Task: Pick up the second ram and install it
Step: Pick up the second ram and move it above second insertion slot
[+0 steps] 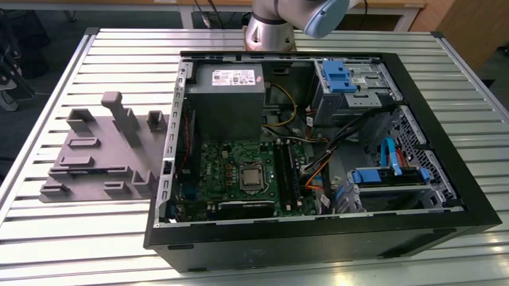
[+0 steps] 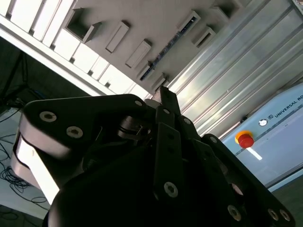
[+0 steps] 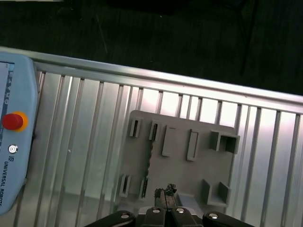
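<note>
Second ram [image 3: 147,161], as I read it, is the thin dark strip standing on edge in a slot of the grey fixture plate [image 3: 180,170]. It appears again as a thin dark line in the second wrist view [image 2: 171,45]. The plate lies on the slatted metal worktop [image 1: 80,238] on the exterior view's left, beside the open computer case [image 1: 318,241].

The hand [image 3: 164,192] hangs well above the plate. Its fingers look drawn together, with nothing between them that I can make out.

I judge the step in hand to be the pick-up, and the stick has not been touched. To do it well, I would line the hand up along the stick's length. I would part the fingers just enough to straddle the thin board, and come down square near its middle. The pads should close on the flat faces. The lift should go straight up so the board does not bend in its slot or catch the raised grey blocks.

In the middle of the exterior view, the case holds a green motherboard [image 1: 238,161] with long black memory slots [image 1: 282,173]. I cannot tell whether any slot is filled. A pale blue control pendant [image 3: 16,156] with a red button [image 3: 13,121] also rests on the worktop. Beyond the edge is dark floor [image 3: 142,28], with loose cables [image 2: 9,184] and wooden furniture [image 1: 469,30] at the upper right.
</note>
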Tool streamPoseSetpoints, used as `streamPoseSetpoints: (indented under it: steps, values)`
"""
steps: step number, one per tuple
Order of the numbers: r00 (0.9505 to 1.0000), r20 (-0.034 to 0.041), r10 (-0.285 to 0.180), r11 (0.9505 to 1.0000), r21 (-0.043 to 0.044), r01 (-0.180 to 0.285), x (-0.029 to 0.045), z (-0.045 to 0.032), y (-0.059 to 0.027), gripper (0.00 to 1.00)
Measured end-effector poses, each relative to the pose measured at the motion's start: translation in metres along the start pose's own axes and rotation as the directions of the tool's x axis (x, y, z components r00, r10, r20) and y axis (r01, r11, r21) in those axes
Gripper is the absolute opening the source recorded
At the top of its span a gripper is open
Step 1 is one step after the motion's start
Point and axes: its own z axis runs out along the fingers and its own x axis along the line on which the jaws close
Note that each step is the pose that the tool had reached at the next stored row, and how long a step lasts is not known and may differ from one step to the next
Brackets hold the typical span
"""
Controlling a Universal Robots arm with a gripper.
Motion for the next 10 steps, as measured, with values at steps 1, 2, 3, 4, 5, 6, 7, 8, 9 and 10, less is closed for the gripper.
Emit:
streamPoseSetpoints:
  steps: [1,2,3,4,5,6,7,8,9,10]
  values:
    - [1.0,-0.0001,-0.008,1.0,-0.0001,0.008,0.0,0.0,0.0,0.11]
    - [0.9999,-0.0002,-0.016,0.9999,-0.0002,0.016,0.0,0.0,0.0001,0.11]
    - [0.9998,-0.0002,-0.021,0.9998,-0.0001,0.021,0.0,0.0001,0.0002,0.11]
    - [0.9998,-0.0002,-0.022,0.9998,-0.0001,0.022,0.0,0.0002,0.0003,0.11]
    - [0.9998,-0.0003,-0.022,0.9998,-0.0001,0.022,0.0,0.0003,0.0004,0.11]
    - [0.9998,-0.0003,-0.021,0.9998,0.0004,0.021,0.0,0.0009,0.0006,0.11]
    - [0.9999,-0.0003,-0.016,0.9999,0.0005,0.016,0.0,0.0015,0.0006,0.11]
    - [1.0,-0.0001,-0.006,1.0,0.0009,0.006,-0.0001,0.0022,0.0007,0.11]
    - [1.0,-0.0001,0.007,1.0,0.0011,-0.007,0.0,0.003,0.0007,0.11]
    - [0.9997,0.0001,0.025,0.9997,0.0013,-0.025,-0.0001,0.0038,0.0007,0.11]
